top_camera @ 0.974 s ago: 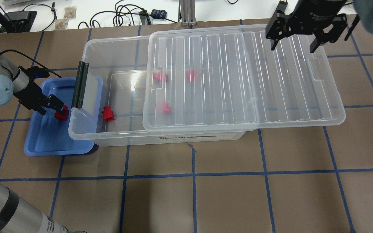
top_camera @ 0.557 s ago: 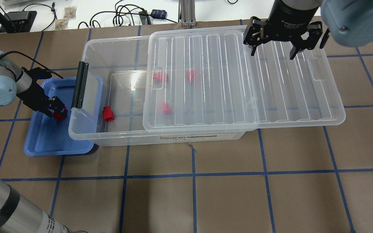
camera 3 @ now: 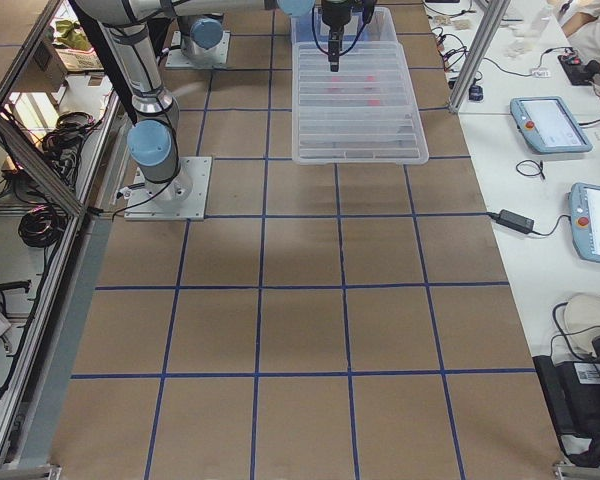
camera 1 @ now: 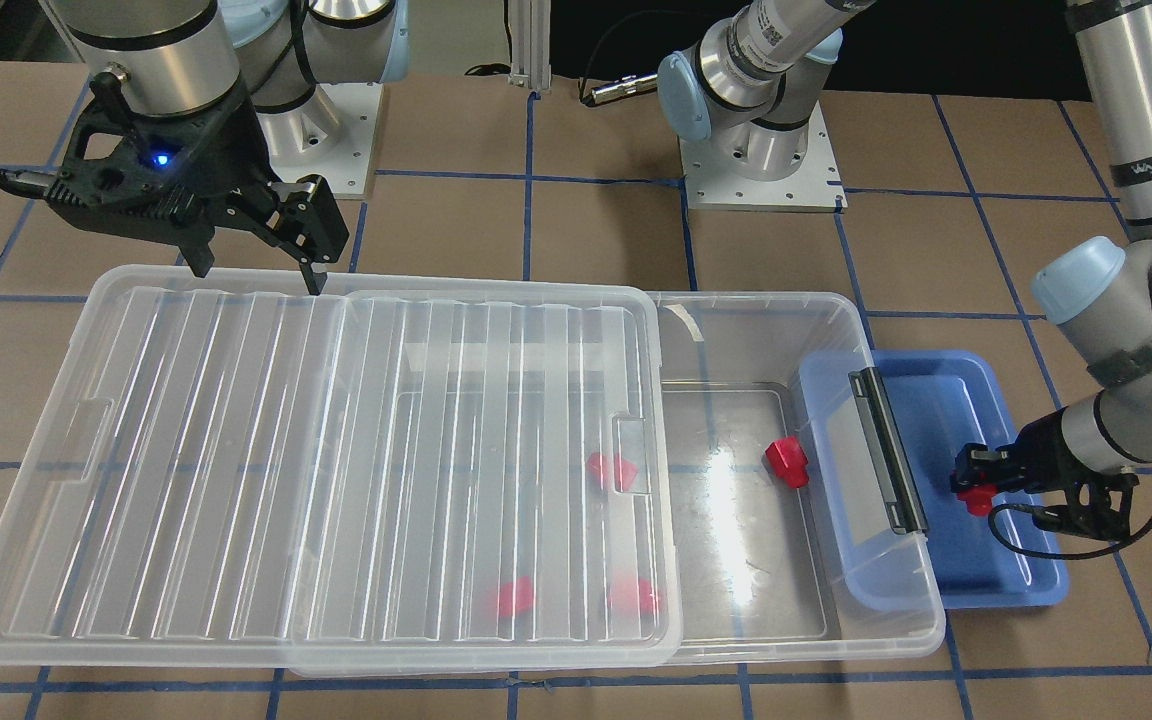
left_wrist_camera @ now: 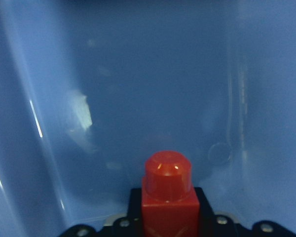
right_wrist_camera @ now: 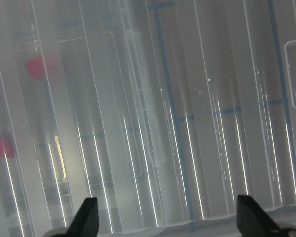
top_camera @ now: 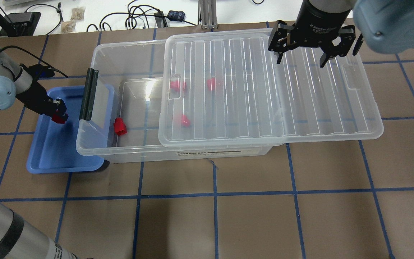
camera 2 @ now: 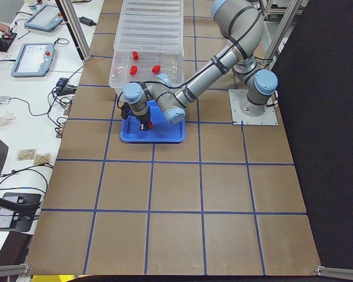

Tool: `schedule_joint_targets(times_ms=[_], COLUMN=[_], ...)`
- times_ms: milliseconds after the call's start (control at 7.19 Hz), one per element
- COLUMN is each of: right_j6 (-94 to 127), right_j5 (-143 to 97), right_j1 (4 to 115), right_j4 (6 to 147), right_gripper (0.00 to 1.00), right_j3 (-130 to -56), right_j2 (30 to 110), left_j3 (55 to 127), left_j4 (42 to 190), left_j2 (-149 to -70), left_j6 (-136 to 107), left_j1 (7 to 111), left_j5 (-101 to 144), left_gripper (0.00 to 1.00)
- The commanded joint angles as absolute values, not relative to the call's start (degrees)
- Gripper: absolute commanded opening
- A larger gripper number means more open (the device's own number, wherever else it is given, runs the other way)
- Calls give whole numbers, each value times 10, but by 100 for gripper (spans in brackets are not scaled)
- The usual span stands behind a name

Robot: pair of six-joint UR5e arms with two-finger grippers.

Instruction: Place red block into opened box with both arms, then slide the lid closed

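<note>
My left gripper (top_camera: 59, 113) is shut on a red block (top_camera: 60, 119) and holds it over the blue tray (top_camera: 59, 154), just outside the box's clip end. The left wrist view shows that block (left_wrist_camera: 167, 190) upright between the fingers. The clear box (top_camera: 128, 46) is partly open, and the ribbed lid (top_camera: 264, 90) covers its right part and overhangs past that end. One more red block (top_camera: 120, 126) lies in the uncovered part, and three show blurred under the lid. My right gripper (top_camera: 300, 62) hangs open over the lid's far edge, holding nothing.
A black clip (top_camera: 88, 94) sits on the box's short end, which overlaps the blue tray. Cables and small devices lie on the white bench (top_camera: 120, 14) beyond the table. Brown table surface (top_camera: 228, 216) with blue tape lines stretches in front of the box.
My left gripper has closed on the red block. My right gripper has moved left from the lid's far right corner, staying open.
</note>
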State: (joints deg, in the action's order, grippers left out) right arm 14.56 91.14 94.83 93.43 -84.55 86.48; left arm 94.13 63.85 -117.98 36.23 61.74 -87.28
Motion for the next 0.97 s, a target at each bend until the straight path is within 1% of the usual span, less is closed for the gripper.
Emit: schedule_joint_targets(times_ms=[0,278,557,696,835], right_j6=[144,143,143,142,142], right_j5=[911,911,911,911,911], right_j1=[948,948,948,948,948], right_j4=[934,935,935,935,935], right_gripper=[100,100,100,100,100], right_j3=[-846,-847,-847,-846,-846], right_j2=[864,863,863,863,863], left_j3=[889,854,826,824,832], left_j4=[700,786,850,857,854], left_j2=[-1126,-1070,-1032,-1027,-1039], left_j6=[343,306,242,188,137], left_j1=[637,661,712,753,793], left_j5=[-875,-875,-876,-876,-875], left_gripper=[0,0,0,0,0])
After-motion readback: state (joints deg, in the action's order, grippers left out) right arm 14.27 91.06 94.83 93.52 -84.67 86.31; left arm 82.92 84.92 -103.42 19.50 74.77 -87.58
